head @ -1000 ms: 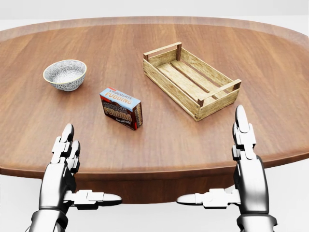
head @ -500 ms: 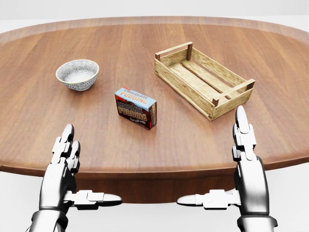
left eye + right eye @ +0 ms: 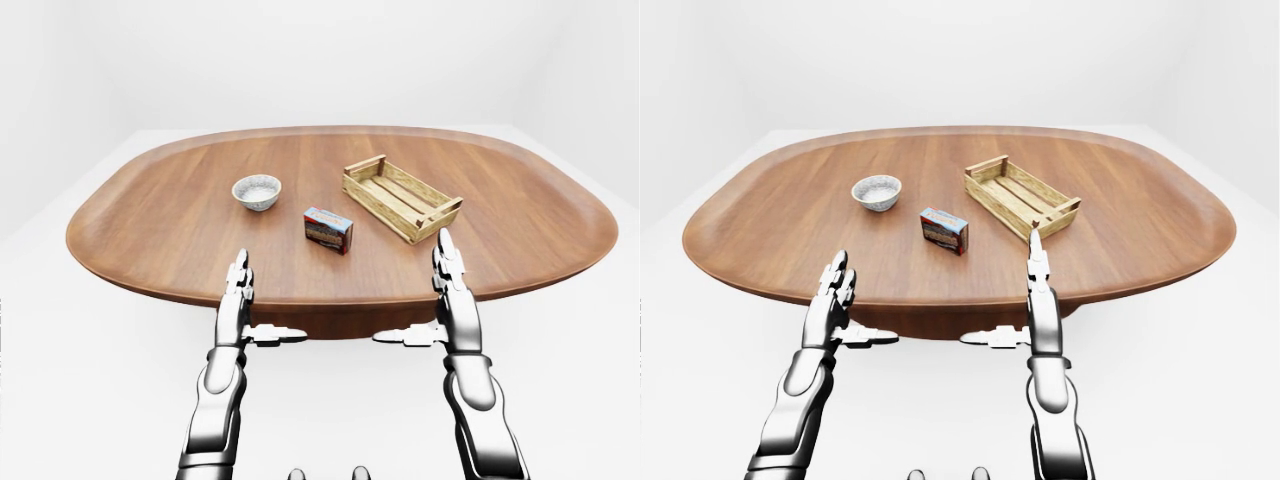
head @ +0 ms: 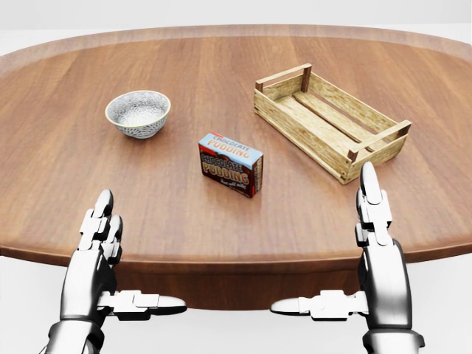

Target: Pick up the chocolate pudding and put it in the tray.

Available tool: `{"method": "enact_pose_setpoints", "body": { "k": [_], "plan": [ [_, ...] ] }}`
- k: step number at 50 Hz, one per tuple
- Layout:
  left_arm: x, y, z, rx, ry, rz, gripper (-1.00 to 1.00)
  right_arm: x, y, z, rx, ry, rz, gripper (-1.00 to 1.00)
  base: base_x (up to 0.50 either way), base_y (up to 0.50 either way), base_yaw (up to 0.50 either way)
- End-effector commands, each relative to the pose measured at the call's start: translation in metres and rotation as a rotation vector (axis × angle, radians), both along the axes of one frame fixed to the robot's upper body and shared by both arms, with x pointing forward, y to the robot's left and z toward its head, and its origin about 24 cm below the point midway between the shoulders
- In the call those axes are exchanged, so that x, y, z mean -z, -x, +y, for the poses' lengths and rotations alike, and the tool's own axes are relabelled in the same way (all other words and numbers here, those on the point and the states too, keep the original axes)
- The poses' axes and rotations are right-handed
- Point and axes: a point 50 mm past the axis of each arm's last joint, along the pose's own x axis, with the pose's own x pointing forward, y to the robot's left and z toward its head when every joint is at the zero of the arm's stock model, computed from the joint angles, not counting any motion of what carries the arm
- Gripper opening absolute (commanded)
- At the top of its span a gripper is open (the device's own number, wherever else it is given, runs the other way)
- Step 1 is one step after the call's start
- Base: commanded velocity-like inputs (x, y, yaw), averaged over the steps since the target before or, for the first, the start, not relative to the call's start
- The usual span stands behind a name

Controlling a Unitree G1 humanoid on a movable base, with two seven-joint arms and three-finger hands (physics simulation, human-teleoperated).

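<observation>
The chocolate pudding box (image 4: 231,164), brown with a light blue top, lies on the wooden table (image 4: 221,66) near the middle of the head view. The wooden slatted tray (image 4: 330,120) sits to its upper right and holds nothing. My left hand (image 4: 118,258) is open at the lower left, over the table's near edge, fingers straight and thumb out. My right hand (image 4: 346,258) is open at the lower right, just below the tray's near corner. Both hands are empty and apart from the box.
A patterned white bowl (image 4: 138,113) stands to the upper left of the pudding box. The table is a large oval with a raised rim (image 3: 130,290), and white floor surrounds it.
The whole picture has shifted right: the box, tray and bowl all sit further right in the head view, so the camera has moved left. The hands hold the same pose.
</observation>
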Motion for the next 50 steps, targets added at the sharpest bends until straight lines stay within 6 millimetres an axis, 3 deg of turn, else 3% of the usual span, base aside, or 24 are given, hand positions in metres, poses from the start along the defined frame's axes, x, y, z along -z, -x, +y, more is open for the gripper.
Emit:
{"method": "enact_pose_setpoints", "body": {
  "k": [1, 13, 28, 50],
  "plan": [
    [0.0008, -0.0007, -0.0001, -0.002, 0.0, 0.001, 1.0, -0.0011, 0.0004, -0.0003, 0.001, 0.004, -0.004, 1.0, 0.03, 0.21, 0.0],
    [0.003, -0.0011, -0.0001, -0.002, 0.0, 0.002, 1.0, 0.0001, -0.0001, -0.0008, 0.002, -0.002, 0.001, 1.0, 0.03, 0.24, 0.0],
    [0.0001, -0.0008, -0.0001, -0.002, 0.0, 0.003, 1.0, -0.0009, 0.0001, 0.0, -0.005, -0.01, -0.004, 1.0, 0.04, 0.01, 0.0],
    [0.0003, -0.0018, 0.0002, -0.004, 0.003, 0.007, 1.0, -0.0036, -0.0008, -0.0003, -0.003, -0.01, -0.016, 1.0, 0.24, 0.0, 0.0]
  ]
}}
